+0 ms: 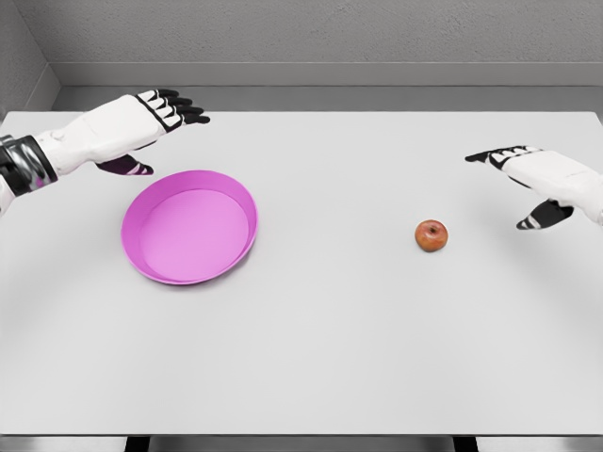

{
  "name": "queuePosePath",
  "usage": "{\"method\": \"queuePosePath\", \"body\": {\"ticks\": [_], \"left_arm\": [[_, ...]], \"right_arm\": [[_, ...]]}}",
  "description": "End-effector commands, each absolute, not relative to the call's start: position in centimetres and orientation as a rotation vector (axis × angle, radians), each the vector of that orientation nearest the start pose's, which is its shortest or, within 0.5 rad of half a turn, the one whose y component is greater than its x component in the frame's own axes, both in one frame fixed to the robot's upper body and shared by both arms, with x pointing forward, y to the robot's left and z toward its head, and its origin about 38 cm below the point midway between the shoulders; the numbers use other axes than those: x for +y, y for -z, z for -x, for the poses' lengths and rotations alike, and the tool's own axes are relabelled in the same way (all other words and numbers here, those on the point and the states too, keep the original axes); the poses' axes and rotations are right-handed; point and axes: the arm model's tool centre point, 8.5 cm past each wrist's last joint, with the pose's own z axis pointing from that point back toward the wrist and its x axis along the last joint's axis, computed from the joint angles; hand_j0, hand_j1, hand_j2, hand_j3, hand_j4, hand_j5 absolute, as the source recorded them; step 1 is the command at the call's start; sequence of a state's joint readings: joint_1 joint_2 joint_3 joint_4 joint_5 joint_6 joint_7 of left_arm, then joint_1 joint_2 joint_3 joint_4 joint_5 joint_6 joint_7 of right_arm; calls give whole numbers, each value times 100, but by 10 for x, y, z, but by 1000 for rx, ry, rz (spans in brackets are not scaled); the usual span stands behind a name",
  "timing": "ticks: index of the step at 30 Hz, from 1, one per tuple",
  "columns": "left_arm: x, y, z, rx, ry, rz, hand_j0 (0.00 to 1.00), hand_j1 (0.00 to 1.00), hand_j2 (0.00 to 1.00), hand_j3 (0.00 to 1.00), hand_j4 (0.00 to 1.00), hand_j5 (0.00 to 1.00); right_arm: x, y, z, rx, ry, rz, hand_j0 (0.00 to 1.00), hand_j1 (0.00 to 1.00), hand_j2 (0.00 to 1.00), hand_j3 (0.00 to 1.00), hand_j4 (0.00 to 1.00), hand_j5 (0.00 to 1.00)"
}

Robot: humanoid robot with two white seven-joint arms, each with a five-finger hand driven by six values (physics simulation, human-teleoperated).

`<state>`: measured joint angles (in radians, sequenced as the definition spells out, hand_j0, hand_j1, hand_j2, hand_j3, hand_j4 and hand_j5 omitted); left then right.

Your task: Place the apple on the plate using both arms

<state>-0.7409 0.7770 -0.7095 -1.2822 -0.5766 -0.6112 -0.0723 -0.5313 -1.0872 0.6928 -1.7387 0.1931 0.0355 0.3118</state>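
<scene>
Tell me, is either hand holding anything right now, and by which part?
Nothing is held. The left hand hangs open beside the plate; the right hand is open, apart from the apple lying on the table.

No text, label, brand, number or sign is showing anywhere in the head view; nothing readable is appearing on any surface at all.
</scene>
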Motion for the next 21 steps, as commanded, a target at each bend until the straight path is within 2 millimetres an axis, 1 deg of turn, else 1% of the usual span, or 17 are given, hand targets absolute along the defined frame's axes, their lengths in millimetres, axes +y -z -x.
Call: {"method": "queuePosePath", "body": {"ticks": [1, 2, 4, 6, 10, 16, 21], "left_arm": [[306, -228, -470, 2300, -2647, 944, 100, 100, 100, 100, 100, 100], [306, -228, -470, 2300, -2647, 944, 100, 100, 100, 100, 100, 100], [306, -228, -470, 2292, -2647, 947, 100, 100, 100, 100, 100, 100], [306, -227, -470, 2293, -2648, 945, 100, 100, 100, 100, 100, 100], [306, -228, -470, 2299, -2644, 946, 100, 100, 100, 100, 100, 100], [307, -228, -470, 2297, -2644, 952, 100, 100, 100, 100, 100, 100], [307, -227, -471, 2292, -2648, 957, 100, 100, 100, 100, 100, 100]], "right_arm": [[-331, -197, -398, -1127, -1684, 496, 100, 100, 100, 100, 100, 100], [-319, -196, -402, -1124, -1710, 475, 100, 100, 100, 100, 100, 100], [-307, -190, -405, -1102, -1723, 456, 100, 100, 100, 100, 100, 100], [-298, -188, -405, -1087, -1749, 424, 100, 100, 100, 100, 100, 100], [-288, -189, -408, -1081, -1775, 399, 100, 100, 100, 100, 100, 100], [-290, -186, -411, -1032, -1735, 424, 100, 100, 100, 100, 100, 100], [-284, -181, -413, -1022, -1753, 406, 100, 100, 100, 100, 100, 100]]}}
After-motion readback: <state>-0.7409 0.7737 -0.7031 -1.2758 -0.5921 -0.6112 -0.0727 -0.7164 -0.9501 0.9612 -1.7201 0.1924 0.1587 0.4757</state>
